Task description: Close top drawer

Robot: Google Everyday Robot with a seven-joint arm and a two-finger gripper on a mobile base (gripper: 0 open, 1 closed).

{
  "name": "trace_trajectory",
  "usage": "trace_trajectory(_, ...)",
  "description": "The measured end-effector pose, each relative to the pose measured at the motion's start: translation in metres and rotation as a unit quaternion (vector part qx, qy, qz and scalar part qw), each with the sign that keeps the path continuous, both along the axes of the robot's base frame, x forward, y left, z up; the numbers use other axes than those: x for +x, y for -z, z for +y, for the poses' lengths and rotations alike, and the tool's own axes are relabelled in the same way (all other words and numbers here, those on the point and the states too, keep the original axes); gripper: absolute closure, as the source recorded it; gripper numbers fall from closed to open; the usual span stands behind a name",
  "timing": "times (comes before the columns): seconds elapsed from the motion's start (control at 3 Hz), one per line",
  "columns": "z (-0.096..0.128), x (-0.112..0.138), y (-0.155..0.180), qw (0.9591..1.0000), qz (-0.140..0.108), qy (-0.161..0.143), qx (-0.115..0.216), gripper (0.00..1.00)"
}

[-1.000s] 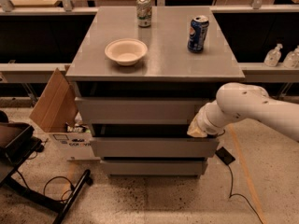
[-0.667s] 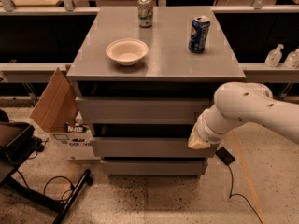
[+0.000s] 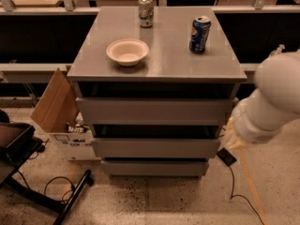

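The top drawer [image 3: 154,110] is the uppermost of three plain grey fronts on the grey cabinet [image 3: 159,69]. It stands a little forward of the cabinet, with a dark gap showing above its front. My white arm [image 3: 272,102] comes in from the right. My gripper [image 3: 228,137] is at the arm's tan end, just off the cabinet's right edge, level with the gap between the top and middle drawers. It holds nothing that I can see.
On the cabinet top stand a white bowl [image 3: 127,51], a green can [image 3: 146,11] and a blue can [image 3: 200,34]. An open cardboard box [image 3: 56,109] sits at the left, a dark chair base [image 3: 28,172] at the lower left, and a black device with a cable [image 3: 227,157] on the floor to the right.
My arm and gripper have moved right, off the drawer fronts to beside the cabinet's right edge. The drawers look unchanged.
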State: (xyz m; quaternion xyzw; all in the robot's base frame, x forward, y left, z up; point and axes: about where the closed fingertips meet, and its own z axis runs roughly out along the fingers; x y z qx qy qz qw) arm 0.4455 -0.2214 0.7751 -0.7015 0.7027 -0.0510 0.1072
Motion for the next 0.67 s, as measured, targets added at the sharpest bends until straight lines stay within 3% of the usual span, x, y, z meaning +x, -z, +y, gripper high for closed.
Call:
trace_trajectory(0.33,-0.0331,-0.0202,-0.0539,0.9977,-0.041,0.044,-0.030,1.00)
trace_trajectory(0.67,-0.0335,-0.0219,-0.0589,0.9974,-0.045,0.046,-0.032,1.00)
